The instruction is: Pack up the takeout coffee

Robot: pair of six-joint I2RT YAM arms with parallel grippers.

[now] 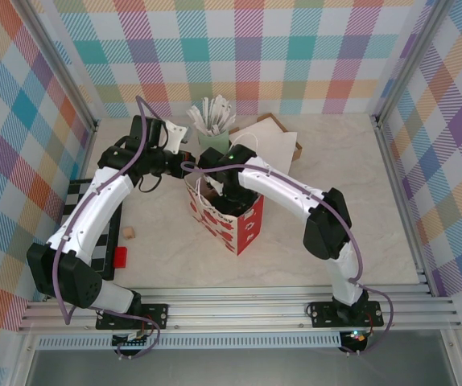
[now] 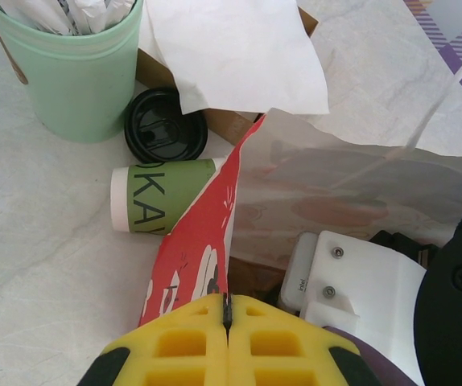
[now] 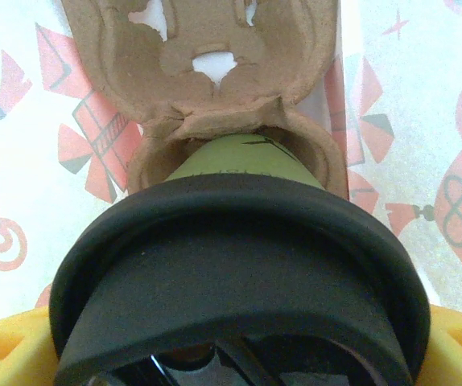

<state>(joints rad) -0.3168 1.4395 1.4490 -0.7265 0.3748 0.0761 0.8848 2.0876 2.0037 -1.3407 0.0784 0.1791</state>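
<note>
— Marble table (image 1: pixel 366 250), plaid walls. Where's the takeout coffee (image 3: pixel 239 249)?
— Inside the red bag (image 1: pixel 245 229), clamped in the right claw (image 3: pixel 231 354), against a pulp carrier (image 3: pixel 191 72).
— And the left claw (image 2: pixel 227 322)?
— Pinched together on the bag's rim.

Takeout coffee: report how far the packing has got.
Done: the black-lidded dark green paper cup is down inside the red patterned paper bag. In hand: the right pincer grips it at a pocket of the brown pulp cup carrier; the left pincer pinches the bag's rim. Left, probably: seat it, release, withdraw both arms.
</note>
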